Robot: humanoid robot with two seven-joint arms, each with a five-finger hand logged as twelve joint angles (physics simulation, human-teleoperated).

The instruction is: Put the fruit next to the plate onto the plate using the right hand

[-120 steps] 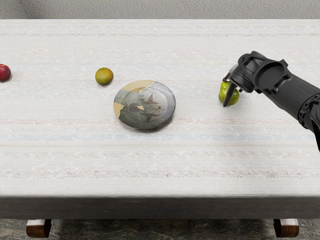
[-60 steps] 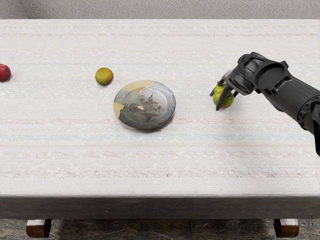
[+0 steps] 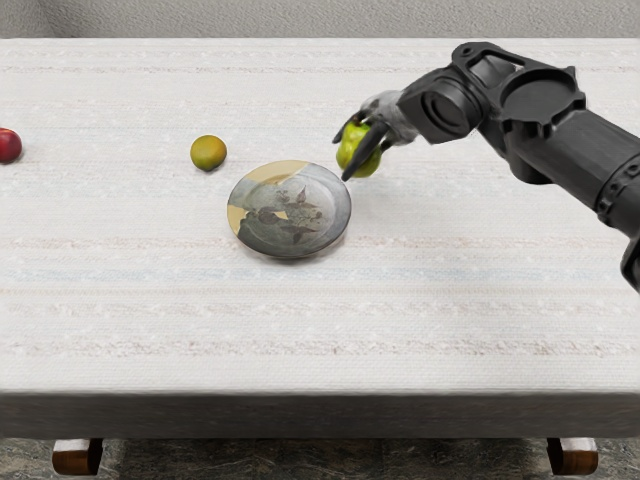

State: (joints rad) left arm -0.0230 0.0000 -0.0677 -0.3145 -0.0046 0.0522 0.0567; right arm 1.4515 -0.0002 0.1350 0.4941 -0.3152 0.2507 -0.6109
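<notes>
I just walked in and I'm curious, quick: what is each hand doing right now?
Right hand: closed, holding the green fruit.
Left hand: not in view.

Below me runs the long pale table (image 3: 400,300), streaky on top, dark along its front edge. The patterned grey plate (image 3: 289,209) sits left of centre. A yellow-green fruit (image 3: 208,152) lies near it, up-left (apart, not touching), and a red fruit (image 3: 8,145) lies at the far left edge.
</notes>
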